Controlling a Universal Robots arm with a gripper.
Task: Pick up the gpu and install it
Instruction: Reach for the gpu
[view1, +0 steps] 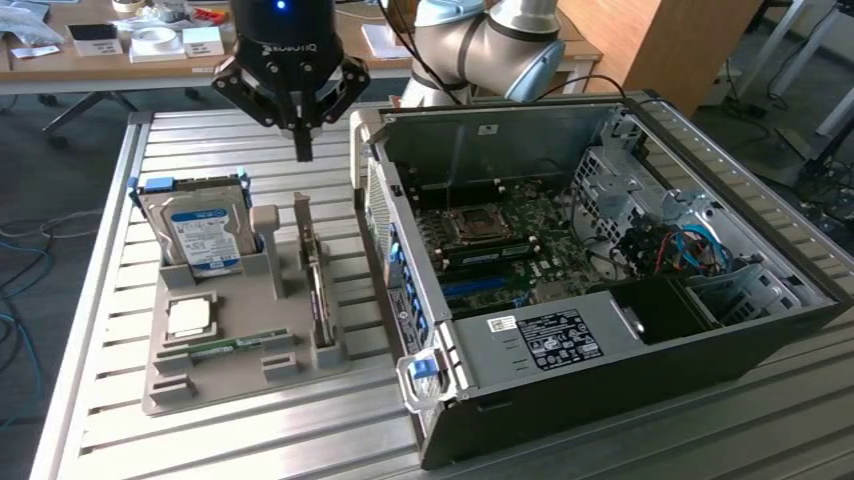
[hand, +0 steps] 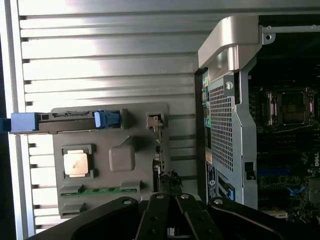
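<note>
Approach step, we judge: gripper (view1: 303, 148) hovers, fingers pressed together and empty, gpu (view1: 311, 280) on edge in the tray (view1: 214, 378) at its six o'clock in the exterior view; grasping calls for spreading them.

The counter (view1: 214, 135) is a silvery metal top made of long ribbed slats. Two things rest directly on it. A grey moulded holder tray (view1: 254, 372) sits toward the exterior view's left. Just beside it, toward the right, an open black computer case (view1: 627, 390) lies on its side with its interior facing up.
</note>
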